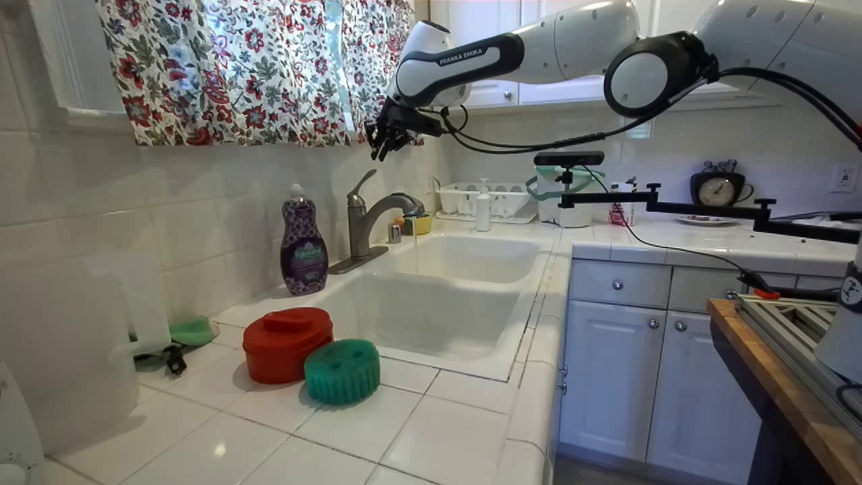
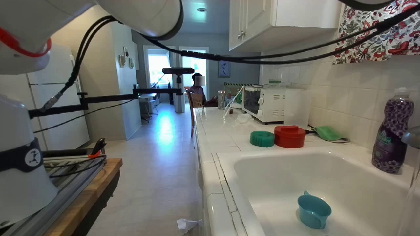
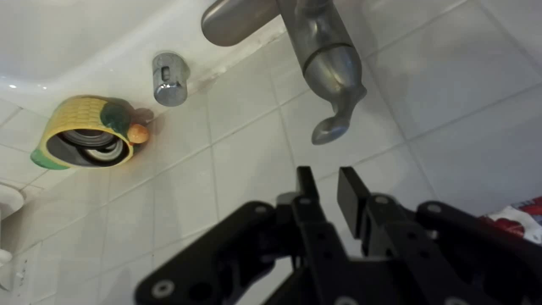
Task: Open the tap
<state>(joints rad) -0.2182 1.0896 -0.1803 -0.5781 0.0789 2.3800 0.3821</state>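
The grey metal tap (image 1: 363,222) stands at the wall side of the sink. Its lever handle (image 1: 362,185) points up and tilts to the right in that exterior view. A thin stream of water (image 1: 415,252) falls from the spout, and the spout's end (image 2: 412,137) shows at the edge of an exterior view. My gripper (image 1: 378,156) hovers just above the lever's tip, apart from it. In the wrist view the tap (image 3: 319,46) is upside down, its lever (image 3: 334,123) just beyond my fingertips (image 3: 326,171). The jaws are parted by a small gap with nothing between them.
A purple soap bottle (image 1: 304,246) stands beside the tap. A yellow pot (image 3: 84,131) and a chrome cap (image 3: 170,80) are on the tap's other side. A floral curtain (image 1: 256,74) hangs behind the gripper. A blue cup (image 2: 314,210) lies in the sink (image 1: 431,316).
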